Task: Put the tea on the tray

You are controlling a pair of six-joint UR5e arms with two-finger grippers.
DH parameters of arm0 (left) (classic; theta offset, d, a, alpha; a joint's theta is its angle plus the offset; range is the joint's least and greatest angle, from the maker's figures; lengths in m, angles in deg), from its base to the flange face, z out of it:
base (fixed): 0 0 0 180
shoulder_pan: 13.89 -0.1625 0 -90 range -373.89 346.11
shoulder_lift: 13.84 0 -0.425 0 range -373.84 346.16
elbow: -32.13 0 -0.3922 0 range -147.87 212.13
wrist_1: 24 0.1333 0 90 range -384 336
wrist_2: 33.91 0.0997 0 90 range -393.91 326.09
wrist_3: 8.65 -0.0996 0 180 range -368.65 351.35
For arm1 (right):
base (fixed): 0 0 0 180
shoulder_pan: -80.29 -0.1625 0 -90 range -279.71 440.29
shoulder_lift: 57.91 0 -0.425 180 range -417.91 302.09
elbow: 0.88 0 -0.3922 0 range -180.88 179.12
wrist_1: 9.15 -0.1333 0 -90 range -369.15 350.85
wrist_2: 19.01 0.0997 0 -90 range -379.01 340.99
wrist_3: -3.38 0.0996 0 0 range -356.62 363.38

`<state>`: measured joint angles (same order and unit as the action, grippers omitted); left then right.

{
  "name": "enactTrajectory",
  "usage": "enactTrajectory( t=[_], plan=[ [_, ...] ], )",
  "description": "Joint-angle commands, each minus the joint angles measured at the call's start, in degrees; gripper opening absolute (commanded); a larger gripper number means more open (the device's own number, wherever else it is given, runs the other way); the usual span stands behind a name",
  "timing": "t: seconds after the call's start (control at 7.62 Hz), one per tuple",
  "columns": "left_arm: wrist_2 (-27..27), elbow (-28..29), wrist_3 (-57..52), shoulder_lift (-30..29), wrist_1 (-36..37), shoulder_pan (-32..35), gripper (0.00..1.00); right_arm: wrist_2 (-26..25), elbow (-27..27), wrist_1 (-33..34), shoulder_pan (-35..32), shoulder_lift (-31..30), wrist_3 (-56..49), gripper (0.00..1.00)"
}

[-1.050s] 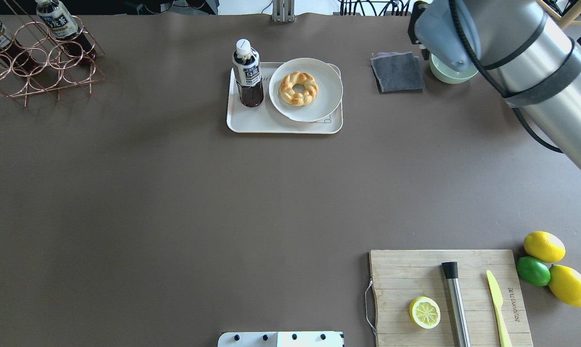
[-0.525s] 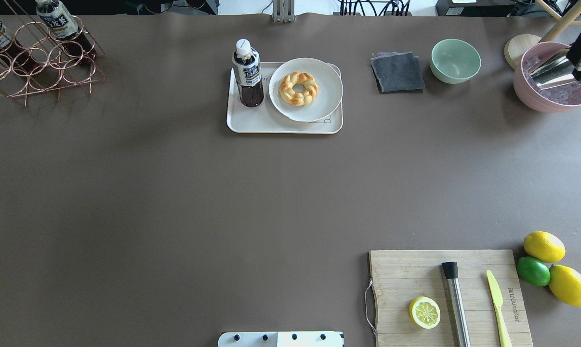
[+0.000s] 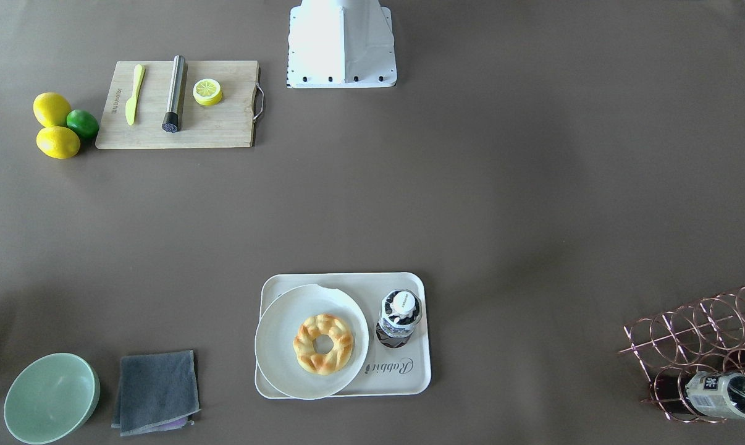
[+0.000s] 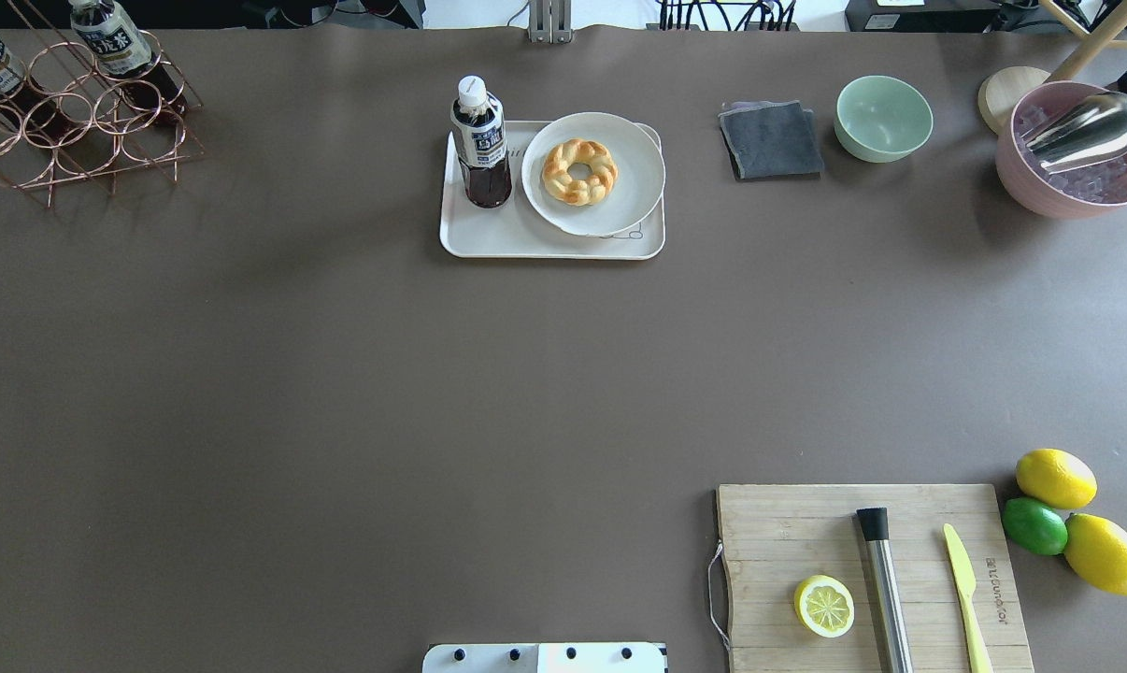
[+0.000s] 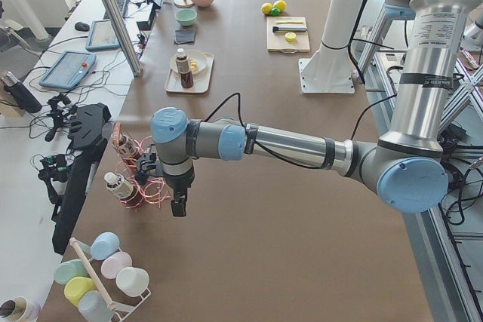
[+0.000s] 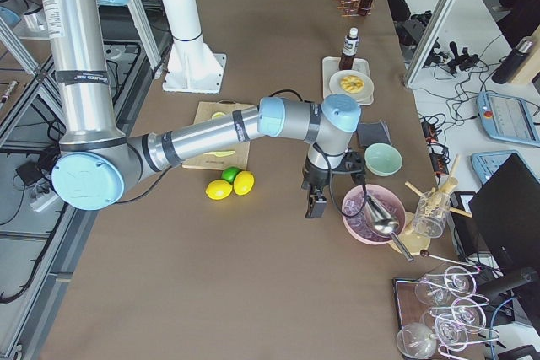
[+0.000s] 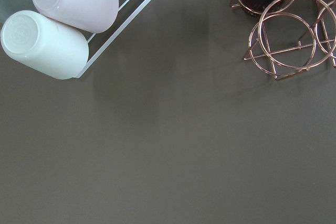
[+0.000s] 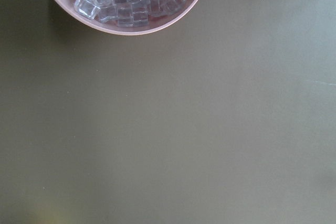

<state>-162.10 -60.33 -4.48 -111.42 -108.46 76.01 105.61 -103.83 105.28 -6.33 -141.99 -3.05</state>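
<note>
- The tea (image 4: 480, 140) stands upright on the tray (image 4: 461, 245), on the half nearer my left arm's side and just beside the round plate (image 4: 634, 201) with the donut (image 4: 579, 171). The plate fills the other half, so that was the only free spot. I judge the placement done.
- The left gripper (image 5: 178, 205) hangs over bare table near the copper rack (image 4: 87, 140), which holds two alike bottles. It shows in the side camera only, so I cannot tell how its fingers stand.
- The right gripper (image 6: 314, 206) hangs just beside the pink ice bowl (image 4: 1077, 201) — same limit, finger gap unreadable.
- Both arms are well apart from the tray, presumably to leave the bottle undisturbed.
- Surface: matte brown table covering (image 4: 339, 374), flat, good footing for a narrow bottle.
- Room: an operators' bench runs along the far side — tablets, keyboard, cabling, aluminium posts.
</note>
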Motion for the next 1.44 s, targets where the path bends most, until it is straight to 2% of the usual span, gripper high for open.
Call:
enactTrajectory(
  t=[0.0, 0.26, 1.31],
  plan=[
    [-0.1, 0.0, 0.0, -0.2, 0.0, -0.4, 0.98, 8.2, 2.2, -10.8, -4.3, -8.6, -0.5, 1.0],
    [0.0, 0.0, 0.0, 0.0, 0.0, -0.4, 0.98, 8.3, 1.9, -11.6, -5.0, -10.5, -0.6, 1.0],
    [0.4, 0.1, 0.0, 0.1, 0.1, -0.4, 0.98, 8.1, 1.9, -11.7, -5.8, -10.4, -1.4, 1.0]
  ],
)
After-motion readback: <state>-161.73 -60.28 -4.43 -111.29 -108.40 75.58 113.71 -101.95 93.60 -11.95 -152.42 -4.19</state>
